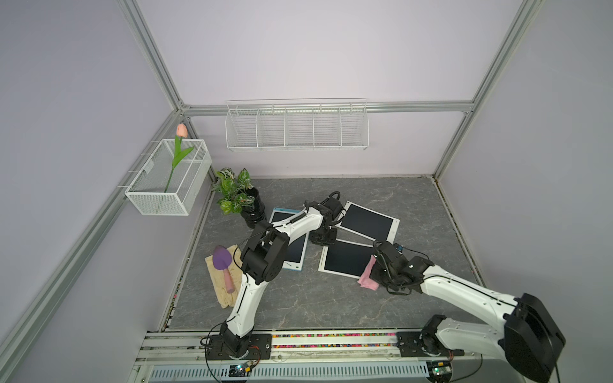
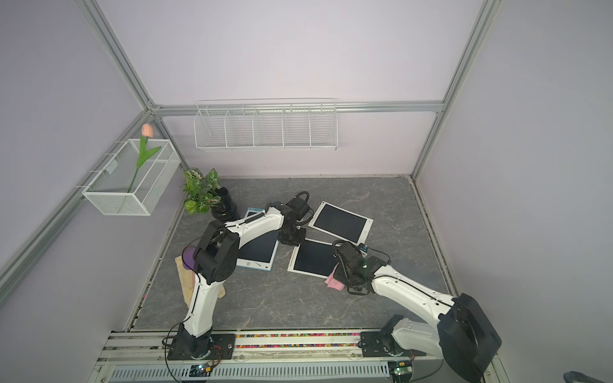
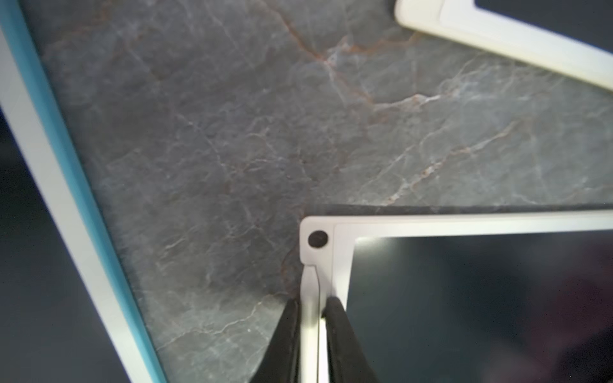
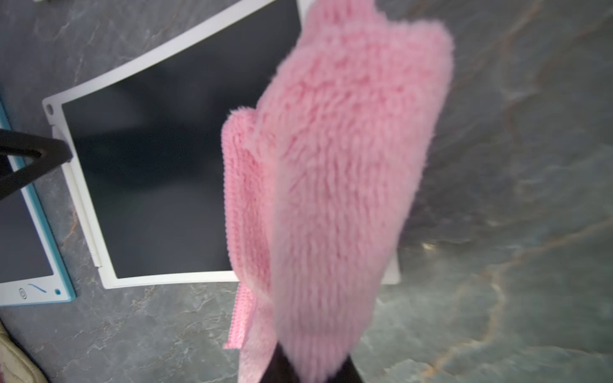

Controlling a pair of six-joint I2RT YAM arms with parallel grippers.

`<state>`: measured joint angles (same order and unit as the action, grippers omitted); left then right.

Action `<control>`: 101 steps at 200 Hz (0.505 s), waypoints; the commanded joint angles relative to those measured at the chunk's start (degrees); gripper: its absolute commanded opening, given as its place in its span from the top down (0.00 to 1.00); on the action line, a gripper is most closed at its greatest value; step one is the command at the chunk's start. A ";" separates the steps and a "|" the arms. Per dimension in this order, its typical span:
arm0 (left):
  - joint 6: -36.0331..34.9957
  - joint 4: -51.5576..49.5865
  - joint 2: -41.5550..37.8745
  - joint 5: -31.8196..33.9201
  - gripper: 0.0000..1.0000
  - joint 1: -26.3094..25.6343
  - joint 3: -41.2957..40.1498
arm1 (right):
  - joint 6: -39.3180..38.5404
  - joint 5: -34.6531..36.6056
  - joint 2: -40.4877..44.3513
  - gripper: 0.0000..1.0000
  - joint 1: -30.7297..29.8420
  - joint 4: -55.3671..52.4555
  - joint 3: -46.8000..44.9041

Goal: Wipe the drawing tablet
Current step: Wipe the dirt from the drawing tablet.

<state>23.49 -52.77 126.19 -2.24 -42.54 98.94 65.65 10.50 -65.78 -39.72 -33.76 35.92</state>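
**Item 1. Drawing tablet** [image 1: 345, 260]: white frame, dark screen. It lies flat on the grey marbled table [image 1: 298, 298], nearest the robot of three tablets. No marks can be made out on its screen.

**Item 2. Left gripper** [image 3: 313, 331]: closed. The left wrist view shows the jaws pinching the white strip along the tablet's frame edge, close to a corner. Judged purpose: pinning the tablet so it does not slide.

**Item 3. Right gripper** [image 4: 311, 369]: closed on a fluffy pink cloth [image 4: 331, 165], folded and hanging from the jaws. In both top views the cloth sits at the tablet's near right corner, part over the frame and part over the table. Whether it presses on the screen cannot be told.

**Item 4. Bystanders:**
- blue-framed tablet [image 1: 295, 253], just beside the left arm
- second white tablet [image 1: 368, 220], farther back
- potted plant [image 1: 235, 194]
- purple trowel [image 1: 220, 260], resting on beige gloves [image 1: 225, 291]

**Step in hand (judgement):** wiping is at its start or between strokes, with the cloth at the screen's margin.

**Next move calls for:**
- bringing the cloth down flat onto the dark screen
- sweeping it across toward the pinned edge
- stopping short of the left jaws
- a firm hold by the left gripper throughout
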 commanded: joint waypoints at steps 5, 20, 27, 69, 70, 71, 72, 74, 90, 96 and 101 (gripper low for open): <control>-0.02 -1.70 3.05 -0.66 0.81 -0.77 -2.87 | -2.25 -0.21 -1.82 0.93 -0.51 -6.38 1.90; -0.01 -1.69 3.12 -0.66 0.81 -0.77 -2.95 | -3.59 0.07 -9.12 0.93 -4.21 -4.69 7.76; 0.06 -1.74 3.16 -0.66 0.82 -0.78 -2.95 | -4.22 0.22 -13.34 0.93 -6.00 -3.96 11.59; -0.07 -1.73 2.79 -0.92 0.82 -0.73 -3.20 | -5.63 -4.37 -29.09 0.93 -10.02 3.08 27.19; -0.09 -1.72 2.77 -0.92 0.81 -0.76 -3.21 | -5.62 -4.36 -29.16 0.93 -10.02 3.08 27.28; -0.01 -1.68 2.80 -0.88 0.81 -0.77 -3.26 | -5.58 -4.35 -29.24 0.93 -10.02 3.04 27.36; -0.01 -1.65 2.77 -0.90 0.81 -0.73 -3.29 | -5.55 -4.35 -29.28 0.93 -9.98 3.02 27.45; -0.02 -1.59 2.75 -0.96 0.81 -0.77 -3.30 | -5.58 -4.35 -29.38 0.93 -9.94 2.96 27.58; 0.02 -1.39 2.68 -1.18 0.82 -0.75 -3.65 | -5.42 -4.32 -28.17 0.93 -8.75 2.07 25.83; 0.05 -1.28 2.57 -1.19 0.81 -0.78 -3.74 | -5.32 -4.35 -26.99 0.93 -8.02 1.80 24.14; 0.07 -1.28 2.59 -1.23 0.82 -0.71 -3.83 | -5.15 -4.42 -25.85 0.93 -7.33 1.57 22.21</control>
<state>23.49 -52.29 125.95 -2.35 -42.52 98.39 60.14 6.63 -94.87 -49.36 -30.33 62.50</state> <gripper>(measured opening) 0.185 0.082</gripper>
